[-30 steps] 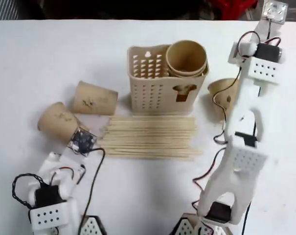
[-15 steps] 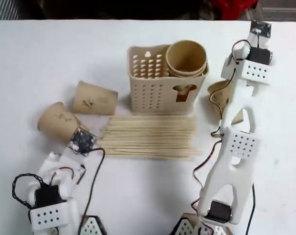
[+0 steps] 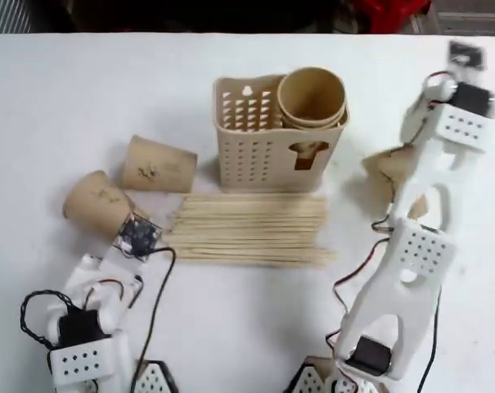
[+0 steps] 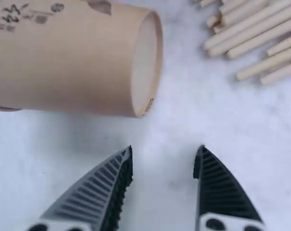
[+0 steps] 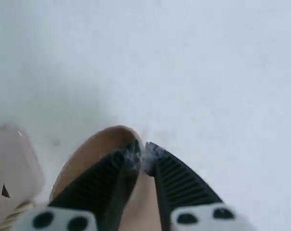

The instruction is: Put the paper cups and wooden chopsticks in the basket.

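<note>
A cream perforated basket (image 3: 259, 147) stands mid-table with two nested paper cups (image 3: 312, 97) upright in it. Two paper cups (image 3: 157, 164) (image 3: 96, 199) lie on their sides to its left. A row of wooden chopsticks (image 3: 247, 229) lies in front of it. My left gripper (image 4: 164, 154) is open just short of the nearer lying cup (image 4: 73, 57), whose base faces it. My right gripper (image 5: 141, 153) is shut on the rim of another paper cup (image 5: 99, 151), which shows to the right of the basket (image 3: 390, 164) under the right arm.
The basket's corner (image 5: 10, 159) shows beside the held cup in the right wrist view. Chopstick ends (image 4: 251, 38) lie near the left gripper. White tabletop (image 3: 247, 327) spreads between the two arm bases.
The right arm has swung to the right, carrying its cup a little farther from the basket's side. The left arm has not moved.
</note>
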`<state>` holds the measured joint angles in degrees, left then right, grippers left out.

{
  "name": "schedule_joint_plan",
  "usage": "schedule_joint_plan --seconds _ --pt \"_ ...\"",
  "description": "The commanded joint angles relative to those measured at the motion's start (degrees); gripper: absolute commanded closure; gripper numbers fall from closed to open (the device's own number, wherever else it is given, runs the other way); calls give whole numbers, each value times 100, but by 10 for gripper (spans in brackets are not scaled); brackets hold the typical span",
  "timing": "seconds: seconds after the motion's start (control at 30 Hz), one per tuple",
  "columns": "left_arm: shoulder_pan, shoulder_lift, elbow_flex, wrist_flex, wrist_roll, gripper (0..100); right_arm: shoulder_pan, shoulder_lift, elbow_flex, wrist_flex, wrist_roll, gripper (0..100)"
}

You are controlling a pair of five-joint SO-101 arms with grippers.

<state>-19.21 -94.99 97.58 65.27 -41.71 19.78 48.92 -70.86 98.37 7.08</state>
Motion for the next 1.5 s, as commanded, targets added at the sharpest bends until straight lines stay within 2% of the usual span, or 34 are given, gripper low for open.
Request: schedule_joint_plan --seconds 0.0,0.23,0.33,0.53,0.7,0.8,0.9,1.13,1.47 --pt "-40 13 -18 44 -62 789 347 -1165 114 40 97 982" --pt "-40 13 -18 44 -62 789 919 -3143 1354 22 70 982" --pt "-40 13 -18 44 -62 789 919 -4013 1899 22 53 982" --pt "-40 13 -18 44 -62 789 84 -5701 2945 -48 9 982" --pt "-40 13 -18 44 -62 789 -1543 -6527 2998 -523 -246 982" --pt "-40 13 -18 44 -62 789 -2352 -6563 2998 -1156 -422 982" --pt "-40 13 -18 44 -62 789 -2633 -6448 2998 -1798 -703 982" --pt "-40 13 -18 44 -62 789 -2853 -5780 3015 -2615 -967 981" --pt "-40 13 -18 44 -62 789 -2826 -4602 3033 -2607 -1451 977"
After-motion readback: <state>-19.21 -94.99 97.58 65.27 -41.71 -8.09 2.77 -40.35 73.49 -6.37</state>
